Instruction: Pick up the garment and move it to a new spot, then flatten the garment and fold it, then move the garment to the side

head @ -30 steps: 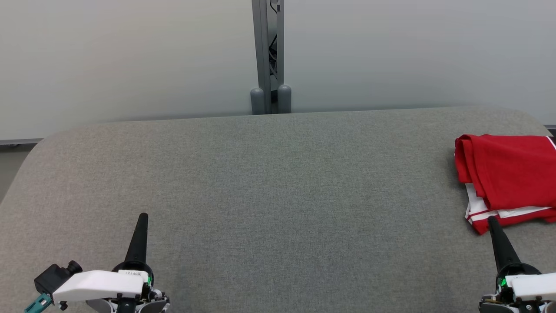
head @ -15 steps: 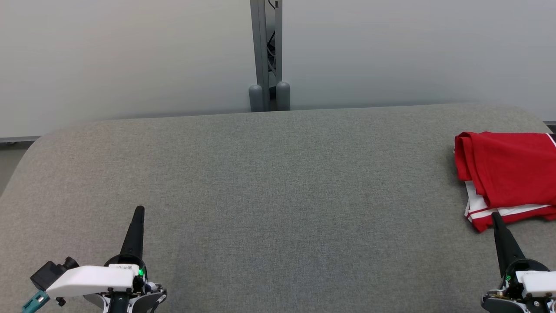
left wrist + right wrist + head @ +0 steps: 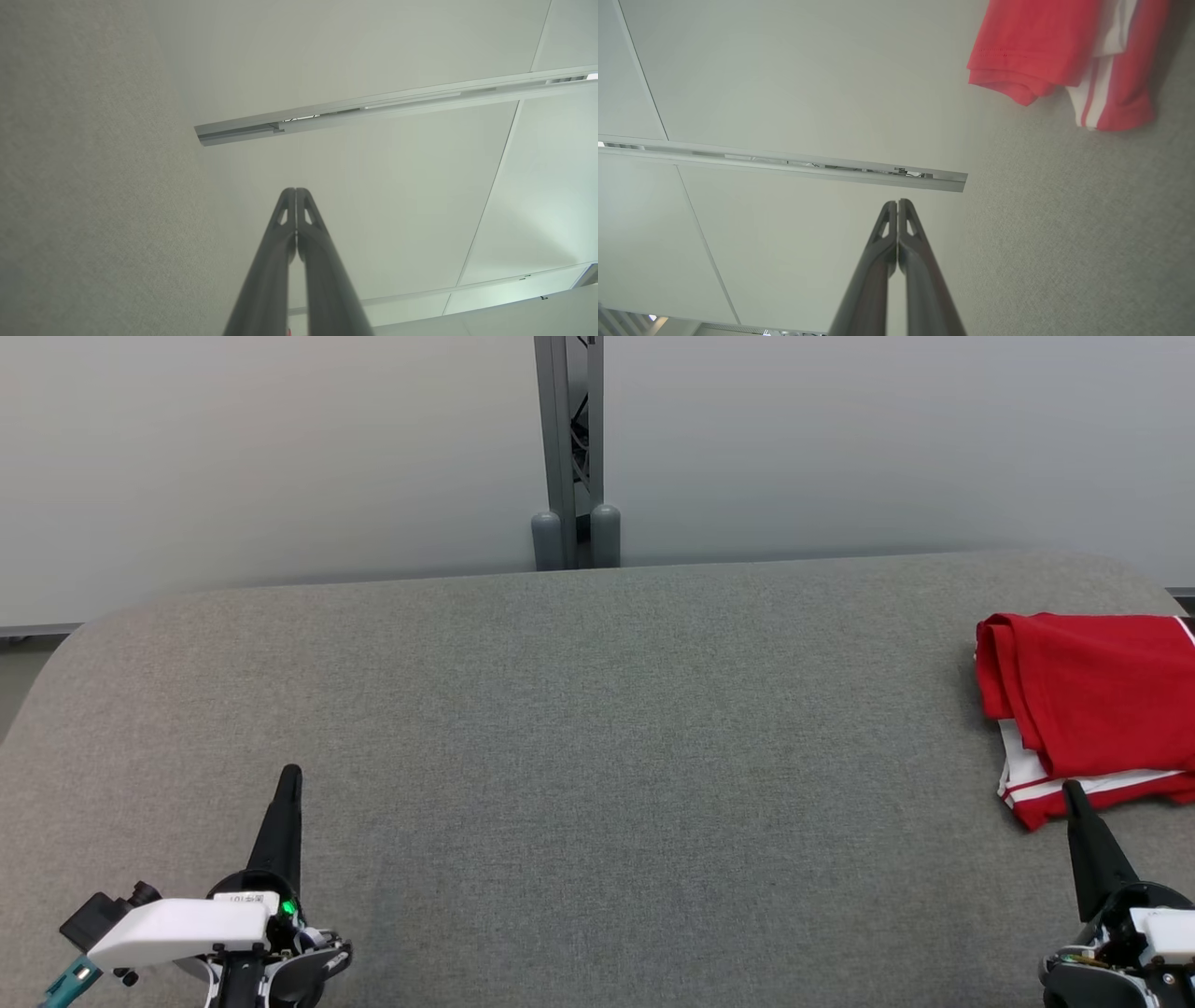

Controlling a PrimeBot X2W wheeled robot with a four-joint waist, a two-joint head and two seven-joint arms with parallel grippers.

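Head camera shifted; left fingers (image 3: 279, 821), right fingers (image 3: 1089, 840) clenched empty; right wrist view reveals garment (image 3: 1031, 46) hem.

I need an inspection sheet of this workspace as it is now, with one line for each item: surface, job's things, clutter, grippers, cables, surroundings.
Surface: grey fabric-covered table, flat, with rounded far corners.
Job's things: red garment with white stripes, folded, lying at the table's right edge and partly cut off by the head view.
Clutter: nothing seen.
Grippers: left gripper shut, holding nothing, over the table's near left. Right gripper shut, holding nothing, near the garment's front edge; the right wrist view shows it apart from the garment.
Cables: dark cables inside the grey post behind the table.
Surroundings: pale wall panels.
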